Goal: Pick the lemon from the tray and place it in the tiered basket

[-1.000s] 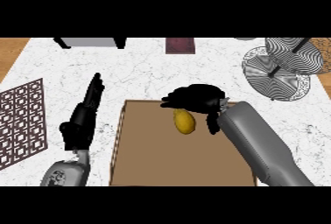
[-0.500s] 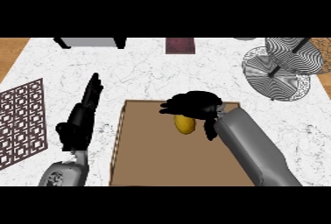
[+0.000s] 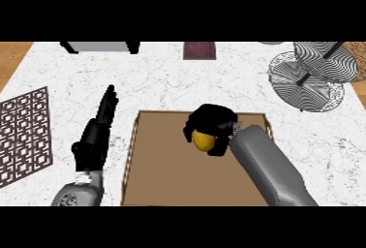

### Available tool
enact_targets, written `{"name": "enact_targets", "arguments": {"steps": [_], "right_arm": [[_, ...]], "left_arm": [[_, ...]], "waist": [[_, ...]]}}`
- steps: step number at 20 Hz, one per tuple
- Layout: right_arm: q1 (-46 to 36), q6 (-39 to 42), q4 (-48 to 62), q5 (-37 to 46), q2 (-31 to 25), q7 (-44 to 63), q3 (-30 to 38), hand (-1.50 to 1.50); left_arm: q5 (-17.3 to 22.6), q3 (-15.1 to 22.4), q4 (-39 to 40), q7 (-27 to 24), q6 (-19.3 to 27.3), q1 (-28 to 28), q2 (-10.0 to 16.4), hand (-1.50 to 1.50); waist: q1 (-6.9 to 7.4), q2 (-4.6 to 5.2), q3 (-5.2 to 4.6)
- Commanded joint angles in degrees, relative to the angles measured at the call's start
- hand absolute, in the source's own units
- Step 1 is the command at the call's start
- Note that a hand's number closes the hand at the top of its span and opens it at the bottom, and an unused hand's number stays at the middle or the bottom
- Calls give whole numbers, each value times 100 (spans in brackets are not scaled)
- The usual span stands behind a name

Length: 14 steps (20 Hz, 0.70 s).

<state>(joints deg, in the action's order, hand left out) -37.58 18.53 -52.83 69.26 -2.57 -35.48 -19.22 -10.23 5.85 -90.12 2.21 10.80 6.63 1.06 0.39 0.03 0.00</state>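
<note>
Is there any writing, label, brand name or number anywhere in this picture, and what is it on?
None: no word, number or sign can be read anywhere in the head view.
The tray and the lemon carry no markings.
The tiered basket shows only black-and-white swirls, not letters.
The lattice mat shows only a repeating geometric pattern.

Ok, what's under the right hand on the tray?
The lemon: its yellow lower end shows beneath curled fingers of the right hand, above the tray. The hand covers the rest; contact with the tray can't be seen.
</note>
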Motion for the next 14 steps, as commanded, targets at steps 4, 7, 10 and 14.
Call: {"name": "enact_targets", "arguments": {"steps": [4, 7, 10, 14], "right_arm": [[278, -927, -45, 336, 171, -203, -24, 150], [170, -886, 422, 428, -86, 1581, 534, 150], [311, -607, 689, 626, -665, 3118, 1190, 150], [337, -640, 673, 820, -683, 5011, 1765, 150]], "left_arm": [[137, -195, 53, 176, -163, 233, 70, 0], [103, -143, -112, 147, -117, 97, 91, 0], [45, -294, -2, 111, -14, 27, 180, 0], [124, -337, 53, 57, -43, -27, 166, 0]], "waist": [[-23, -2, 0], [-63, -21, -3], [-405, -64, -41], [-344, -50, -31]]}}
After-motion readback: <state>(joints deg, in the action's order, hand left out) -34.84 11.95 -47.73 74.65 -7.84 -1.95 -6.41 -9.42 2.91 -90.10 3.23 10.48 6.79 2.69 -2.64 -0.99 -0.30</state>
